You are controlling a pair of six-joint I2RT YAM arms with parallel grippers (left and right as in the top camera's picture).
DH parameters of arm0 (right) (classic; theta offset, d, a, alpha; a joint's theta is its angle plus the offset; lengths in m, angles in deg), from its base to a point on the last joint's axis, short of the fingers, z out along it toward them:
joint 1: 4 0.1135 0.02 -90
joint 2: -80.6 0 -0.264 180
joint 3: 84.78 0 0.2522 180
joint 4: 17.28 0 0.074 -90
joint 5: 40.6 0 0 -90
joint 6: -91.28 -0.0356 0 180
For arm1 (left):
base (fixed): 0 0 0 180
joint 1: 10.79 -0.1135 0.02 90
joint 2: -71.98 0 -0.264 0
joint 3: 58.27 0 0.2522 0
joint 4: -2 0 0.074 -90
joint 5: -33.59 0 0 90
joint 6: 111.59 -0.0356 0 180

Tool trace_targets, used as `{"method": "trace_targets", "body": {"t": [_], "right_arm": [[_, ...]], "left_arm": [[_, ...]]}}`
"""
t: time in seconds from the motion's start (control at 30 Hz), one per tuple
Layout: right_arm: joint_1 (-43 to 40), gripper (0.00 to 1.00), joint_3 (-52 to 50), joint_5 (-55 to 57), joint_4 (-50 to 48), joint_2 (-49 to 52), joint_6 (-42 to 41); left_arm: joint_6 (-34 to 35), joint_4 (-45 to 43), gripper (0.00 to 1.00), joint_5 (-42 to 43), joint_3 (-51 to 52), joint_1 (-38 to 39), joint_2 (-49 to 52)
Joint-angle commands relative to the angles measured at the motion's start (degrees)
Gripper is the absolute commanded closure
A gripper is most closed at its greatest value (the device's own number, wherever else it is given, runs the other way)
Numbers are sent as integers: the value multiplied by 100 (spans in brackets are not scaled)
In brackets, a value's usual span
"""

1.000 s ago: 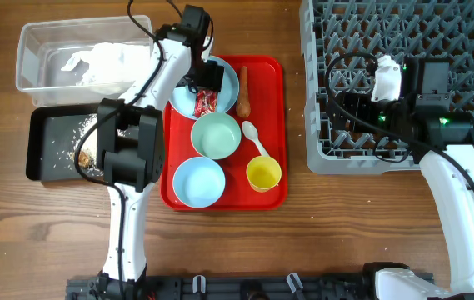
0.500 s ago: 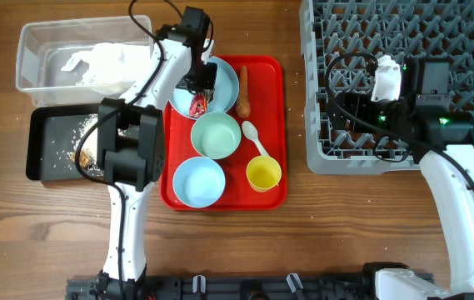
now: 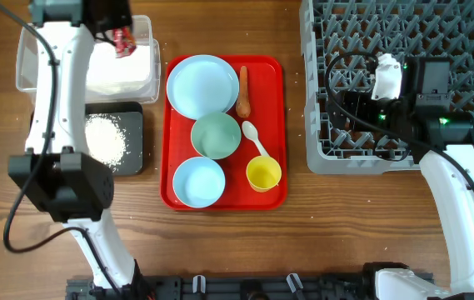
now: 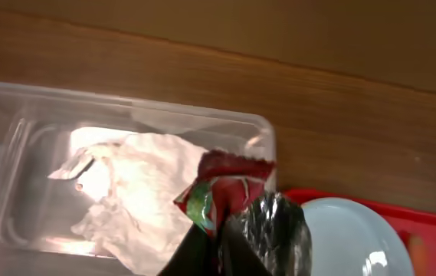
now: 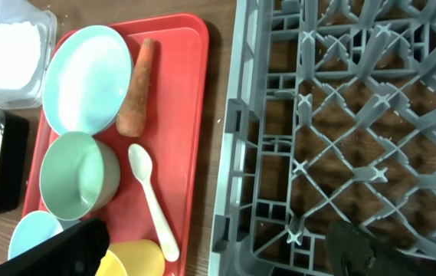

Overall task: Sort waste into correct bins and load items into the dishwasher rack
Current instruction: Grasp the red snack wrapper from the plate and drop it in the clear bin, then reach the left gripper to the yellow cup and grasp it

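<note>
The red wrapper (image 4: 225, 188), crumpled and printed with some green and white, is pinched at its lower edge in the left tool (image 4: 229, 230), whose fingers are closed tight on it. It hangs above the right end of the clear plastic tub (image 3: 32, 37), which already holds crumpled white paper (image 4: 137, 192). That fits paper waste going in this bin, so a release here should drop it inside the walls. Just below the tub, the black tray (image 3: 135, 117) carries a heap of white rice (image 3: 107, 137), apparently the food bin. The left arm crosses the tray's left part, so I cannot tell what lies there, and no brown scrap is visible. On the red serving tray (image 3: 274, 75) beside the bins, 6 things wait: a pale blue plate (image 3: 203, 86), now bare, an orange carrot (image 3: 243, 92) just beside its rim, a mint-green bowl (image 3: 216, 136), a white plastic spoon (image 3: 255, 137), a yellow cup (image 3: 263, 173) and a pale blue bowl (image 3: 198, 182). The carrot is the only waste left there. The grey dishwasher rack (image 3: 320, 100) stands on the counter (image 3: 303, 233) to the right, with no dishes in the part shown. The right tool (image 5: 214, 241) hovers over its left edge with fingers spread wide and empty. Its wrist housing hides it from above.
</note>
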Motion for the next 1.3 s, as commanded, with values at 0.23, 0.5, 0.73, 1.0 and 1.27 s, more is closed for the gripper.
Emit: {"method": "trace_targets", "body": {"t": [0.23,0.5,0.73,1.0,1.27], "right_arm": [[31,7,85,72,-63,57,-61],[31,7,85,70,-162,57,-59],[31,6,85,48,-166,57,-61],[31,7,83,44,-157,57,-173],[87,8,85,-129,-138,57,-168]], "left_arm": [[81,46,0,-52,63,-291,914],[81,872,2,787,63,83,348],[81,2656,4,887,63,1287,37],[398,1681,2,879,66,2350,138],[684,2374,5,859,66,2055,90]]}}
